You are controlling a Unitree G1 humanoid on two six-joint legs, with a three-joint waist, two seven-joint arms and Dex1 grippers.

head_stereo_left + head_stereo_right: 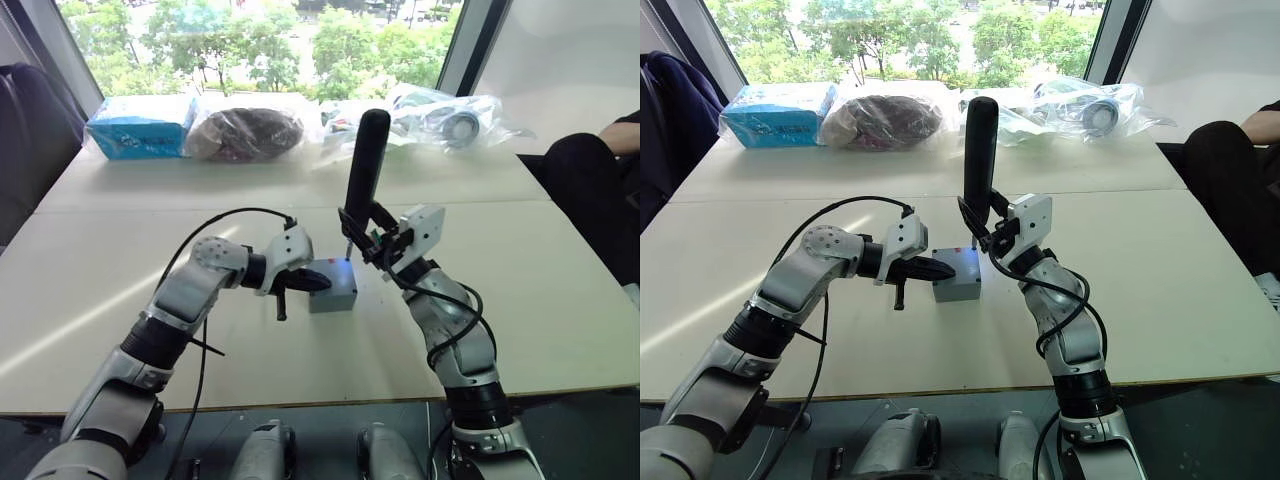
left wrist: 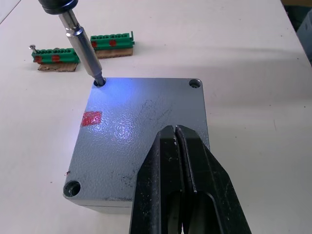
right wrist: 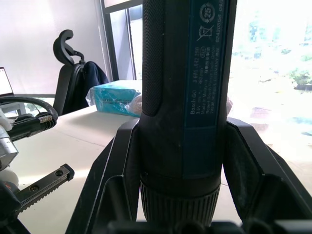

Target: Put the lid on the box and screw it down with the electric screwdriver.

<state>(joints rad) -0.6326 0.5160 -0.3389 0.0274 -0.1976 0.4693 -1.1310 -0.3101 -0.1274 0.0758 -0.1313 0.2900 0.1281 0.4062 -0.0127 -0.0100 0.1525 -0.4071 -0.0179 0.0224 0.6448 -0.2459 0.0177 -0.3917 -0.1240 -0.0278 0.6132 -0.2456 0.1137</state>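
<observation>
1. Lid (image 2: 141,141) sits on the box (image 1: 334,296), mid-frame on the table (image 1: 120,300); speckled grey plastic, likely light, stiff, prone to skid
2. Left gripper (image 2: 184,161), fingers pressed together, bears on its top
3. Screwdriver (image 1: 364,160), smooth black cylinder, is pinched upright by the right gripper (image 1: 378,246), bit in a corner hole
</observation>
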